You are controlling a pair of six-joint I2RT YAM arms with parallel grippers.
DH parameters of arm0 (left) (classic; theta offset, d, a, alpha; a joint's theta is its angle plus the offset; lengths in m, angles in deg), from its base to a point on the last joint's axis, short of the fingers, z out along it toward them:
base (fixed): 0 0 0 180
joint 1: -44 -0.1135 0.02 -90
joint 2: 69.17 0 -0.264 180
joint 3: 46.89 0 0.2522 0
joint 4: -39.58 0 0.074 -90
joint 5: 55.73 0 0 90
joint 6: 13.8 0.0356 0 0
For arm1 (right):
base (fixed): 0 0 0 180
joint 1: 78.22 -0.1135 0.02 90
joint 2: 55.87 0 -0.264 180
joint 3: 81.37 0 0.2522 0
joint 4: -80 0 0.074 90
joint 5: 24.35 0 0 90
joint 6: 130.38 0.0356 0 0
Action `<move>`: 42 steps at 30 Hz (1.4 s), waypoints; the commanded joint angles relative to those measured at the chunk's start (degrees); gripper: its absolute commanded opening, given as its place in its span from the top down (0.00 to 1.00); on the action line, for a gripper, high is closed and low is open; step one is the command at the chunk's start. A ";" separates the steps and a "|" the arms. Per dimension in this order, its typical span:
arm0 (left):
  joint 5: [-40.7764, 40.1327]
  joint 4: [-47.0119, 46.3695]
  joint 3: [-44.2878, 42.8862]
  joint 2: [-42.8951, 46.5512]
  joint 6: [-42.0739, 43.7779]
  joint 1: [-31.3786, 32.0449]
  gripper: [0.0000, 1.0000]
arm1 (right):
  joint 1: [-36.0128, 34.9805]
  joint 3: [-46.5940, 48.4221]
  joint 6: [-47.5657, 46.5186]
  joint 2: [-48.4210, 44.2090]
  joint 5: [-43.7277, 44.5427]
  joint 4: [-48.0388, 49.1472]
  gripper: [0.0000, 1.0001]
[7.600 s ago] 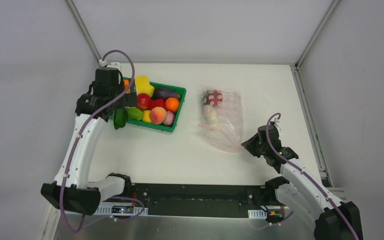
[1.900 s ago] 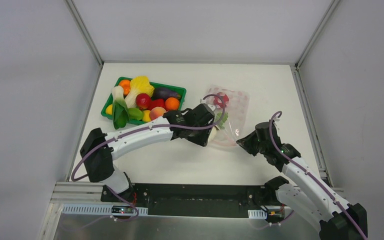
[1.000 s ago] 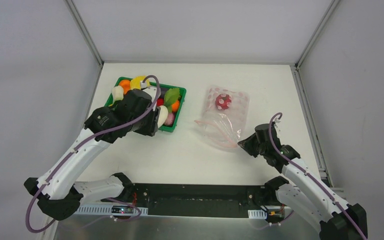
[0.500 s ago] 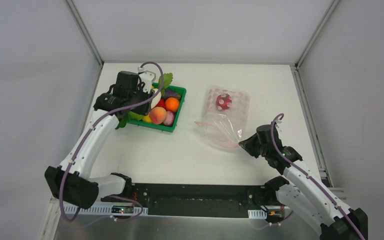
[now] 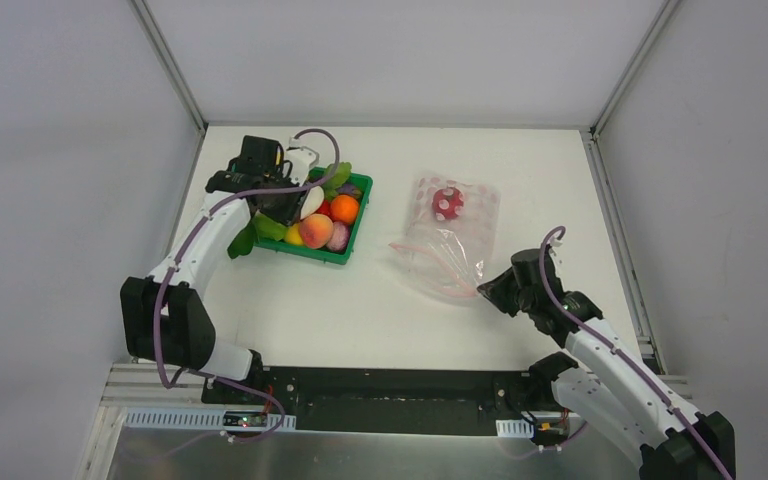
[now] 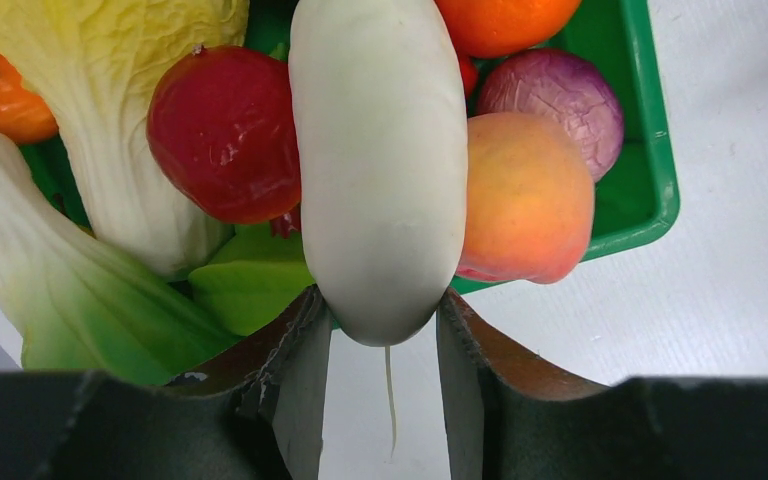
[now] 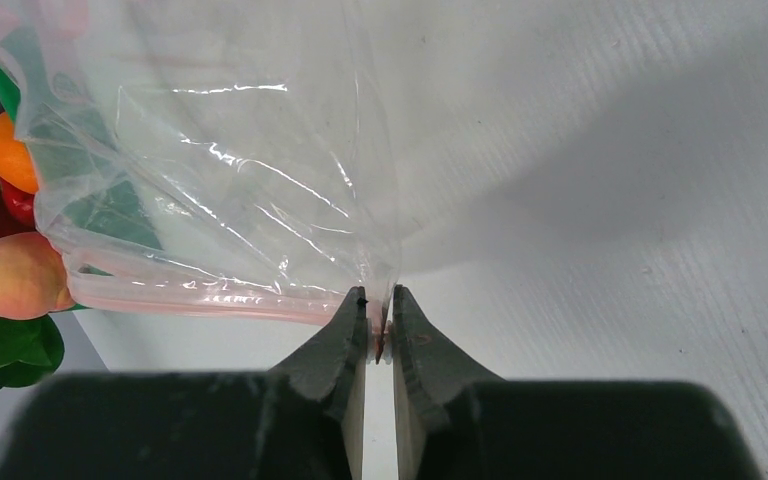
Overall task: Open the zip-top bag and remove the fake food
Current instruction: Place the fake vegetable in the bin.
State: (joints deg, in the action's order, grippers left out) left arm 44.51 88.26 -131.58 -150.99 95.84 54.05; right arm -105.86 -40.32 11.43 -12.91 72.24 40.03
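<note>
A white radish (image 6: 378,170), gripped in the left end effector (image 6: 380,330) over the heaped green basket (image 6: 663,170) by the far-left corner of the bench (image 5: 360,300), might be spilled off the pile on release, while the zip-top bag (image 7: 220,200) nearer the right edge was pinched by the right end effector (image 7: 378,320).

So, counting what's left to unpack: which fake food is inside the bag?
The red mushroom, alone in the zip-top bag; others are at the green tray.
</note>
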 commanded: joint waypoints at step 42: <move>-17.01 0.16 7.94 21.69 -44.97 24.00 0.10 | -1.38 -0.04 3.18 -1.10 -5.53 2.00 1.00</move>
State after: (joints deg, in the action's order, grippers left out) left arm 27.81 89.11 -127.54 -131.54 61.05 73.06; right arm -106.14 -40.32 11.89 -12.54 68.79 40.51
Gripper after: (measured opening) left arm 0.905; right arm 0.126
